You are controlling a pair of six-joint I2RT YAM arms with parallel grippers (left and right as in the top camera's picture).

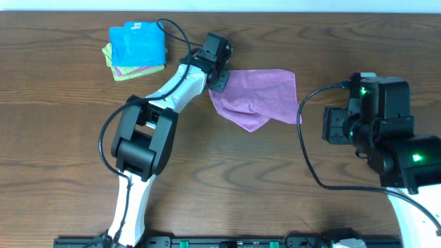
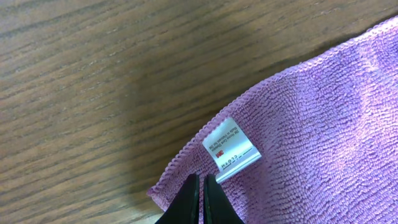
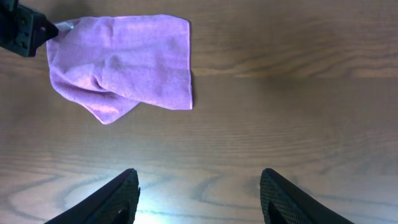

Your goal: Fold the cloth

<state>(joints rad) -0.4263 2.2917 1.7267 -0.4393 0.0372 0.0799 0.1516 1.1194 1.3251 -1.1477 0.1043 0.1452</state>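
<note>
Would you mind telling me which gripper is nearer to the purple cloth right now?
Left. The left gripper is shut on a corner of the purple cloth, beside its white tag; the right gripper sits open, well apart from it.

My right gripper (image 3: pixel 199 180) over the wood, the cloth (image 3: pixel 124 62) well apart at upper left.

My 2 fingers (image 3: pixel 118 199) stand spread wide at the bottom edge, above the brown table (image 3: pixel 286 106). The purple cloth lies flat along its right side and is rumpled at lower left, 1 flap drooping to a point. The black left gripper (image 3: pixel 25 28) sits at the cloth's top-left corner and seems to pinch it, though I can't be sure from here.
</note>
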